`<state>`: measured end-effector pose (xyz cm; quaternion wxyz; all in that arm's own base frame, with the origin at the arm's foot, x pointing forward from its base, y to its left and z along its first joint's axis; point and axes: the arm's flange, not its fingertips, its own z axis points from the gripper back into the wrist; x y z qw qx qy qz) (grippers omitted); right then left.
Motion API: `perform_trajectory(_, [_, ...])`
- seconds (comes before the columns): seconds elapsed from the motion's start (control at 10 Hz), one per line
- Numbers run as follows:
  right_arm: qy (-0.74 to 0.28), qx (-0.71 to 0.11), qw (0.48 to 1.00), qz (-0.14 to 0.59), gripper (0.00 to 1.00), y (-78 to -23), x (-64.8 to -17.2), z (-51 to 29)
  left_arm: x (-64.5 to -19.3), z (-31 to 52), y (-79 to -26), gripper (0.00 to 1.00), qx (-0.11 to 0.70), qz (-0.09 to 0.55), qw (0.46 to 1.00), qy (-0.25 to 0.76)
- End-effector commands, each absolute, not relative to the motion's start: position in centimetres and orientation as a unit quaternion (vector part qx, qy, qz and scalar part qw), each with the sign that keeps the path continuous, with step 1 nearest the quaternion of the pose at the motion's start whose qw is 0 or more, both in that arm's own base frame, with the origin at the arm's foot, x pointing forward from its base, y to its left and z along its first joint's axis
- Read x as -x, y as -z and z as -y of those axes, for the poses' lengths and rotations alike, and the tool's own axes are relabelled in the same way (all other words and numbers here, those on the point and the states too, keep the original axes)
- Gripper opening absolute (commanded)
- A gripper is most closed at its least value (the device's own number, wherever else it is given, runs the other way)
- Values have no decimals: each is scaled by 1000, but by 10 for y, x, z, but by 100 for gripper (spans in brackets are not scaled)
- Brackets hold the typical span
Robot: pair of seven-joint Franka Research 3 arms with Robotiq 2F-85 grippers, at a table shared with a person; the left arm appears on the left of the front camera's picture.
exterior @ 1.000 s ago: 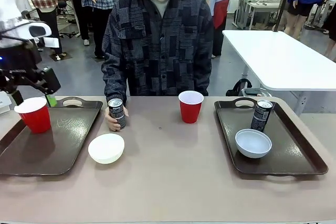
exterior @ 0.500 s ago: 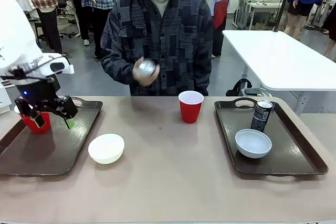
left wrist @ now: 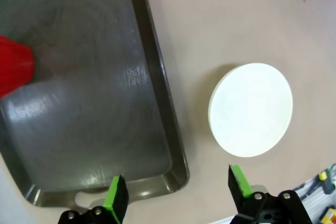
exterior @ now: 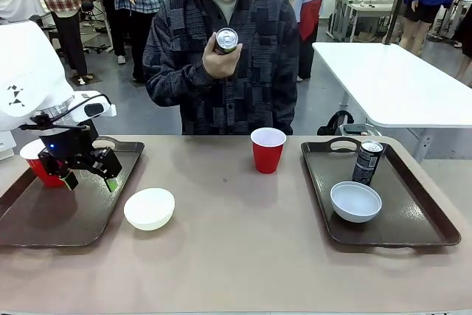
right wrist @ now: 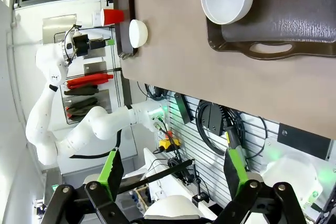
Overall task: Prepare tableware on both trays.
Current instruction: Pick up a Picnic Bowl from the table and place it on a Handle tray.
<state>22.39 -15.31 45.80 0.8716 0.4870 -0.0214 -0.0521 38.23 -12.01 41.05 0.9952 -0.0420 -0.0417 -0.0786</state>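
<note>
Hovering over the left tray (exterior: 44, 219), the left gripper (exterior: 90, 181) gapes empty, as does the right gripper (right wrist: 173, 169). The right tray (exterior: 431, 215) holds a white bowl (exterior: 355, 201) and a drink can (exterior: 367, 161). A second bowl (exterior: 149, 208) sits just beside the left tray, one red cup (exterior: 40, 164) stands on it, another cup (exterior: 268, 150) stands mid-table, and the person's hand (exterior: 221, 60) holds the second can (exterior: 226, 40).

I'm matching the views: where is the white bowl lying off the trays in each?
Front view: white bowl lower left, beside left tray.
Left wrist view: white bowl right of centre, beside left tray.
Right wrist view: white bowl upper left, beside left tray.
Landmark: left tray.
</note>
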Motion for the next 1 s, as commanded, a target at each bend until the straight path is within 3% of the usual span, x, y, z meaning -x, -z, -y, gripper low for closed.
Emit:
perform_trajectory(0.0, [47,-496,866,29,100,-460,-224,153,-385,115,-412,100,34,50,995,74])
perform_trajectory(0.9, [47,-496,866,29,100,-460,-224,153,-417,179,-382,100,49,31,994,97])
